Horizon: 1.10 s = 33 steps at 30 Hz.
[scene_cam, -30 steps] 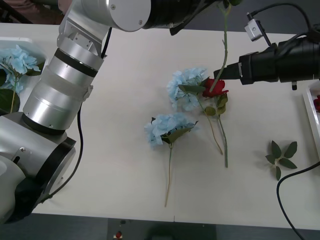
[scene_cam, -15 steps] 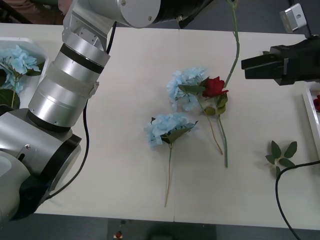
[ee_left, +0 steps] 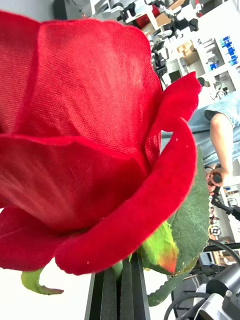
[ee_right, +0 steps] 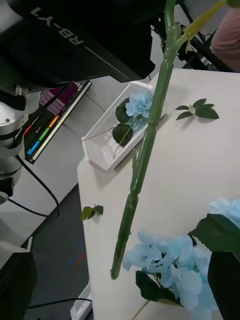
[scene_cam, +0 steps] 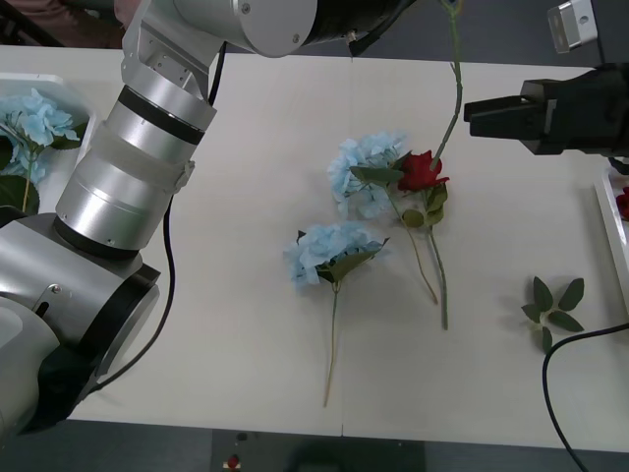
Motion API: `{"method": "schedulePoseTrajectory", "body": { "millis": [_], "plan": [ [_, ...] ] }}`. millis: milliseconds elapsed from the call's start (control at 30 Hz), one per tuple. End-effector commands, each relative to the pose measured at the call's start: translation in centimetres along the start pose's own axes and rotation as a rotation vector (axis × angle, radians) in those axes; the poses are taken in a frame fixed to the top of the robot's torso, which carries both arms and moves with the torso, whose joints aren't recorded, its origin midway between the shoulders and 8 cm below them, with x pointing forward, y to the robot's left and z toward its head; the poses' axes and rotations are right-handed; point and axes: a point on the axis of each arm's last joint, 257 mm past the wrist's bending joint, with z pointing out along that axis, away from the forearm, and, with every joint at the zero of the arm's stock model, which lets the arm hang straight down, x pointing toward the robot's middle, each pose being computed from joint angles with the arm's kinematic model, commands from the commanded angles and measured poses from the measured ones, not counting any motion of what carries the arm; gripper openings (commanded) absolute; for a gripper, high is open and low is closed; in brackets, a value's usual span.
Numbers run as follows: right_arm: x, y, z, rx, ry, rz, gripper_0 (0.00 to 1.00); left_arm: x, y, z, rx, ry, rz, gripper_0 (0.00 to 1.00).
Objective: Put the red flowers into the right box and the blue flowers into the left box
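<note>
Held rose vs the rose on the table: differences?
The held rose hangs in the air, stem pointing down, clamped by the left gripper. The table rose lies flat, ungripped, its head against a blue flower. Both have a deep-red head and a green stem.

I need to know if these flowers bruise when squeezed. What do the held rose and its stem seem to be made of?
The rose head looks like woven fabric: a fine cloth weave shows on its matte red petals, so likely artificial. Its stem looks like smooth moulded green plastic, with regular ridged joints. The left hand is shut on it.
</note>
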Motion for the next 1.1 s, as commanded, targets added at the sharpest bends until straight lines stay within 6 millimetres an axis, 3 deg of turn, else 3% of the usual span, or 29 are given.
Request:
{"method": "schedulePoseTrajectory", "body": {
  "millis": [33,133,167,233,267,300,667,700,733,767,800,1100],
  "plan": [
    [-1.0,0.7,2.2,-0.029,-0.039,0.015,1.0,-2.5,-1.9,-0.6,0.027,-0.051,0.024,0.0],
    [-1.3,0.4,2.9,-0.025,-0.054,0.024,0.97,-2.6,-1.8,-0.6,0.025,-0.053,0.025,0.0],
    [-1.4,0.3,3.3,-0.023,-0.06,0.026,0.75,-2.6,-1.8,-0.6,0.023,-0.055,0.026,0.0],
    [-1.5,0.2,3.5,-0.017,-0.067,0.028,0.41,-2.7,-1.8,-0.6,0.022,-0.057,0.026,0.0],
    [-1.7,0.1,3.6,-0.014,-0.074,0.029,0.05,-2.7,-1.8,-0.6,0.022,-0.057,0.028,0.0],
    [-1.8,0.0,3.7,-0.014,-0.079,0.03,0.0,-2.7,-1.7,-0.6,0.02,-0.057,0.029,0.0],
    [-1.8,0.0,3.7,-0.013,-0.078,0.034,0.0,-2.8,-1.4,-0.6,0.011,-0.063,0.037,0.0],
    [-1.8,0.0,3.7,-0.013,-0.079,0.036,0.0,-2.8,-1.4,-0.6,0.009,-0.064,0.039,0.04],
    [-1.8,0.0,3.7,-0.011,-0.078,0.035,0.0,-2.9,-1.2,-0.6,0.006,-0.066,0.041,0.6],
    [-1.8,0.0,3.7,-0.013,-0.079,0.037,0.0,-2.9,-1.1,-0.6,0.003,-0.066,0.041,0.9],
    [-1.8,0.0,3.7,-0.014,-0.081,0.037,0.0,-2.9,-1.2,-0.6,0.002,-0.068,0.044,1.0],
    [-1.8,0.0,3.6,-0.012,-0.081,0.04,0.0,-2.9,-1.1,-0.6,0.0,-0.069,0.042,1.0]
  ]
}}
